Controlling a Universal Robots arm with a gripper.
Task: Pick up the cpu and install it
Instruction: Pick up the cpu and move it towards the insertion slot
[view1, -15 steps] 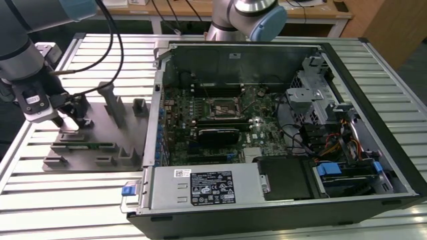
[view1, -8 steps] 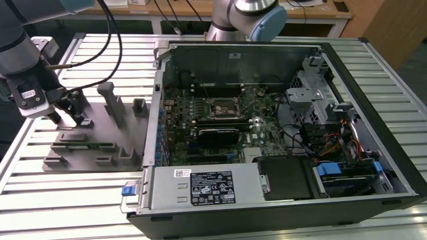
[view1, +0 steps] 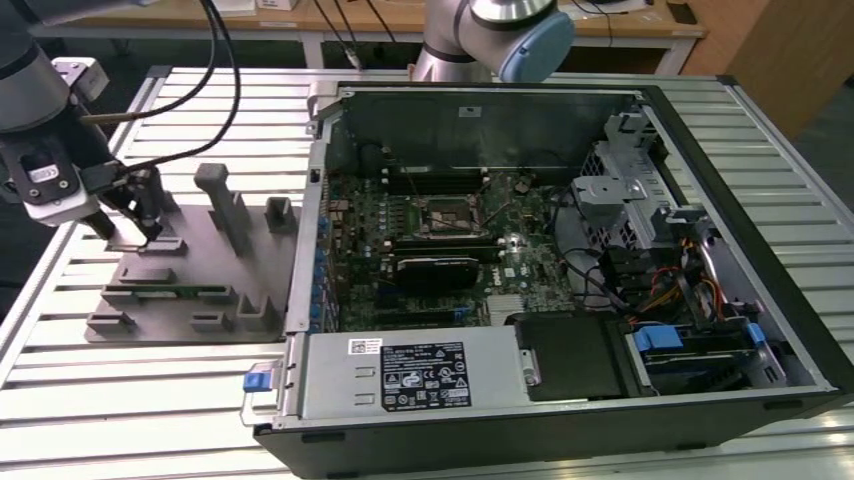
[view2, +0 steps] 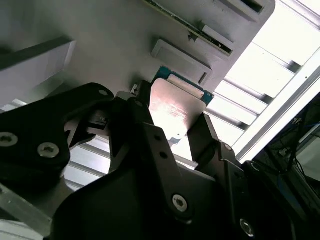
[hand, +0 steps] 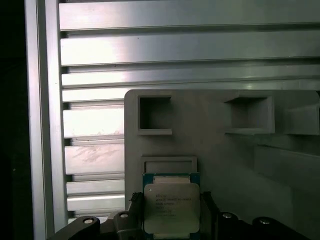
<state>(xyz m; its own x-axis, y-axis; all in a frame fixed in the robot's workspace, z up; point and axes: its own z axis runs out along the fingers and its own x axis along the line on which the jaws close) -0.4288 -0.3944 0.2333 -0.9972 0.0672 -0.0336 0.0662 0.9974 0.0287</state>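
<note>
Exterior view: your end effector (view1: 134, 238) hangs at the grey fixture (view1: 200, 285), well apart from the motherboard socket (view1: 447, 213); second wrist view: it looks clamped on the cpu (view2: 175, 107) by its edges; first wrist view: the cpu is over the fixture; installation remains undone.

Open computer case (view1: 507, 125) — grey fixture (view1: 187, 250) beside.

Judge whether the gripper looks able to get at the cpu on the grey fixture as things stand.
Probably yes: the gripper straddles the cpu at the grey fixture, a finger seemingly against each side, with the cpu in between.
</note>
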